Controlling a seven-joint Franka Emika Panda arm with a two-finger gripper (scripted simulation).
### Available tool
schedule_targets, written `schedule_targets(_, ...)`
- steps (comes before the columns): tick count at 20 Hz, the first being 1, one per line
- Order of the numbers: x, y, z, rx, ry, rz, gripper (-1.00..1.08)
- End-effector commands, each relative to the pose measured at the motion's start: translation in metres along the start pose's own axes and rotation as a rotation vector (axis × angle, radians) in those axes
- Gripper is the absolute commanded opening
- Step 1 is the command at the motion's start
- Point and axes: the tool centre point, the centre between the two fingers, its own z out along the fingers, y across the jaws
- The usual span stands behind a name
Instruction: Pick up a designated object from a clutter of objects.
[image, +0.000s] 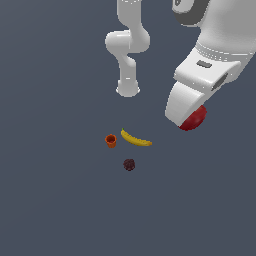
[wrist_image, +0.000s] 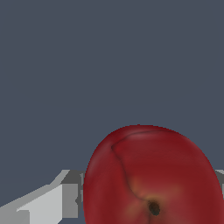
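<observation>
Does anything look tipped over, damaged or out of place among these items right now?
Nothing stands out. The orange cup stands upright beside the banana, the dark bumpy ball sits nearby, and the red apple is intact between the fingers.

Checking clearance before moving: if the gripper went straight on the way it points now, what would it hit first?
Beyond the apple filling the gripper, only bare floor shows ahead; depth unclear.

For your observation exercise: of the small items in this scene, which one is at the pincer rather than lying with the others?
The red apple; the orange cup, banana and maroon ball lie apart.
</observation>
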Motion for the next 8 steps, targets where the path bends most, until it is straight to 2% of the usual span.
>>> schedule_targets(1, 0.0051, 0.0, -0.0059, -0.001, 0.002, 0.0, -1.0)
schedule_targets(8, 0.0097, 0.0003, -0.0097, -0.001, 0.002, 0.0, -1.0)
